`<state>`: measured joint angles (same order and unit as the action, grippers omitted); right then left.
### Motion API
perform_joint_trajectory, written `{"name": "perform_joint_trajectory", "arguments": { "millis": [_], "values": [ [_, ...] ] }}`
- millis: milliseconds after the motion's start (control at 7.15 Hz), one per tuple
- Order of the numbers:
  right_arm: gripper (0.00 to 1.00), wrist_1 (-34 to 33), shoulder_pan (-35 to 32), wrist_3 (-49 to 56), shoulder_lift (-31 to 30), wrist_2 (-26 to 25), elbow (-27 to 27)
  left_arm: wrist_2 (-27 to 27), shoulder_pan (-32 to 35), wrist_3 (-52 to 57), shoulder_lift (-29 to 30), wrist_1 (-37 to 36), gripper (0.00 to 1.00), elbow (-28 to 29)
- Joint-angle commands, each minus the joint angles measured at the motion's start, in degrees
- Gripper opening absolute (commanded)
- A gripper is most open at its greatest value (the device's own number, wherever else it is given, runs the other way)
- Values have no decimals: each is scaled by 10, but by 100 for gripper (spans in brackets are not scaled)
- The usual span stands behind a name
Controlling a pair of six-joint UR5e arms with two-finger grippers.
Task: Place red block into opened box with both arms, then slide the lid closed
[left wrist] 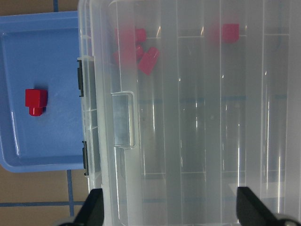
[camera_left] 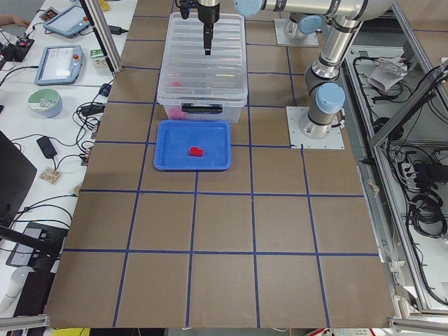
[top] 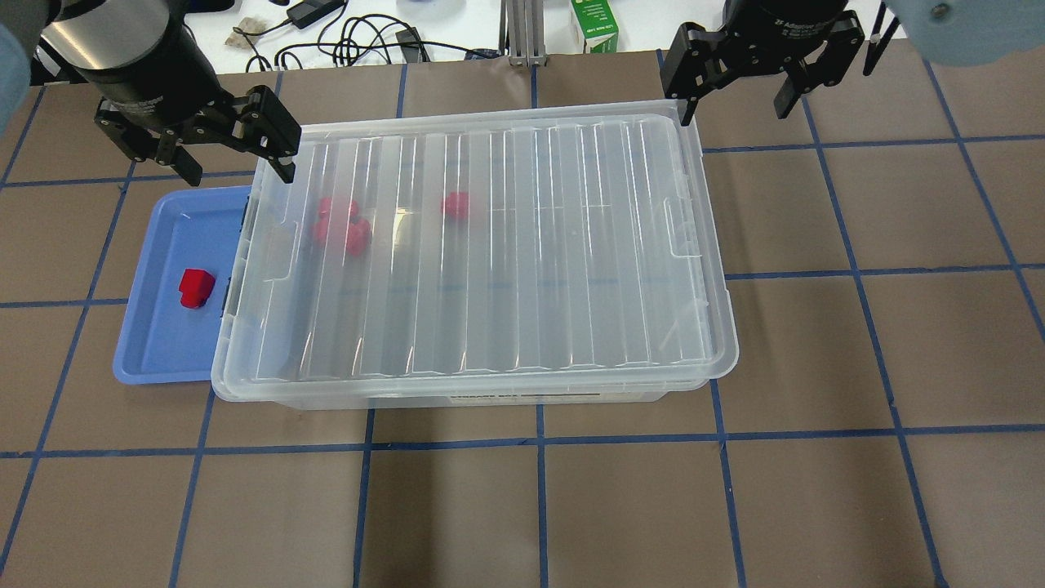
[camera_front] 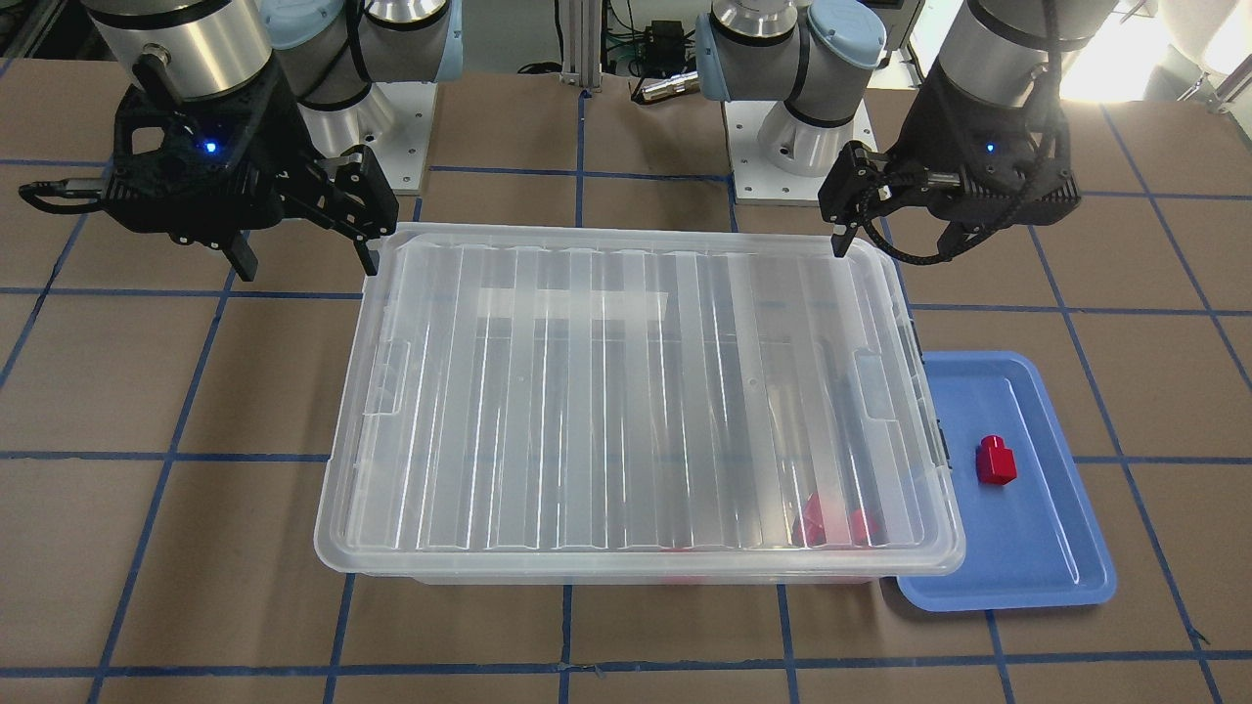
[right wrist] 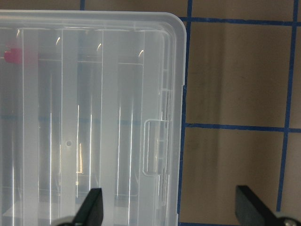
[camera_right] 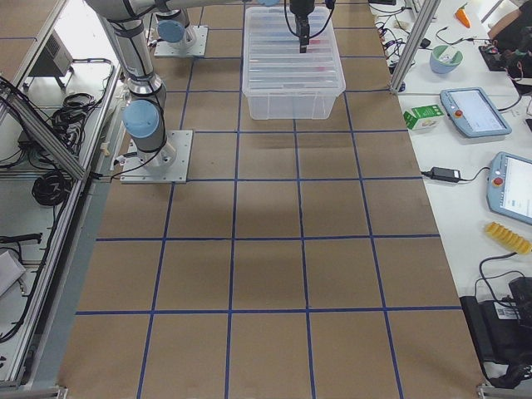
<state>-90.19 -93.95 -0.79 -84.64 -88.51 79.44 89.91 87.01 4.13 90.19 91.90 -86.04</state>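
One red block [top: 196,287] [camera_front: 996,462] [left wrist: 35,100] lies on the blue tray [top: 155,343] [camera_front: 1037,548] beside the box. The ribbed clear lid [top: 490,253] [camera_front: 626,391] rests on the clear box [top: 490,398] [camera_left: 203,98] and covers nearly all of it. Through the lid, several red blocks [top: 343,229] [left wrist: 136,49] show inside near the tray end. My left gripper [top: 238,163] [camera_front: 895,235] hangs open over the lid's far corner on the tray side. Over the opposite far corner my right gripper [top: 735,102] [camera_front: 303,256] is open too. Neither holds anything.
The blue tray touches the box's short end and partly tucks under its rim. Both arm bases [camera_front: 372,117] [camera_front: 792,137] stand behind the box. A green carton [top: 594,24] and cables lie beyond the table's far edge, and tablets [camera_right: 474,110] sit on side tables.
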Motion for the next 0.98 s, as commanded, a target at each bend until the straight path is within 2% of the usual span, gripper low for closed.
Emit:
{"name": "perform_joint_trajectory", "arguments": {
  "millis": [0,559,839],
  "values": [
    [100,0,0,0,1,0,0,0,0,0,2,-2,100,0],
    [100,4,2,3,3,-1,9,-1,0,-2,8,-8,100,5],
    [100,-8,4,4,12,-1,60,1,0,0,2,-6,100,3]
  ]
}}
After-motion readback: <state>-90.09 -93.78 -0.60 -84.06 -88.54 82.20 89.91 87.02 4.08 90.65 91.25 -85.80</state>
